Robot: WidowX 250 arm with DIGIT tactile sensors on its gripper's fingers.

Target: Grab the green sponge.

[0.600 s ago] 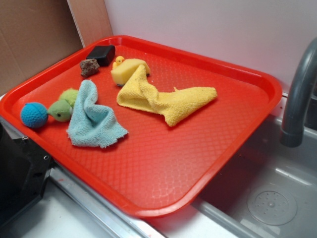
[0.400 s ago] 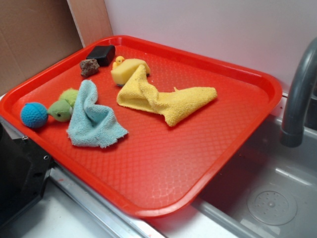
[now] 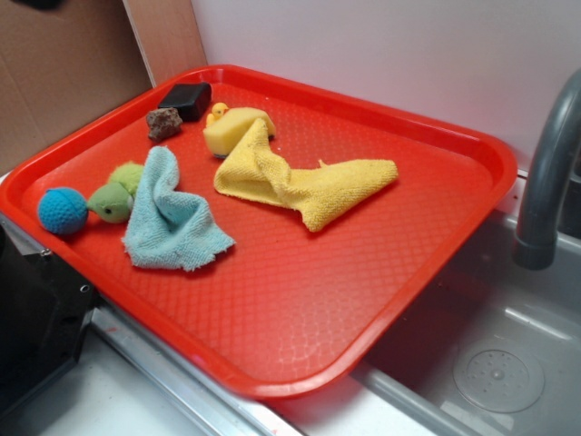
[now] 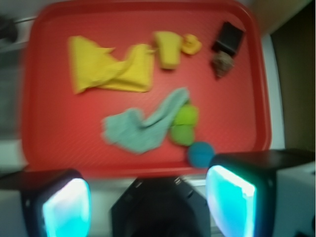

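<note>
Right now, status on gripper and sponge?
Gripper open, empty, high above red tray. Green sponge untouched, yellow cloth at its edge.

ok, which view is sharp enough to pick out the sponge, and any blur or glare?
Exterior view: sharp and evenly lit, soft shadows, faint sheen on the tray; the sponge is clear, with the yellow cloth in front of part of it. Wrist view: blurred throughout, sponge edges soft; the tool fingers glow cyan at the bottom edge, spread wide apart.

A toy kitchen setup is suggested: a grey faucet (image 3: 547, 173) is seen over a plastic sink basin (image 3: 490, 363), and a red tray (image 3: 300, 350) is set beside it.
</note>
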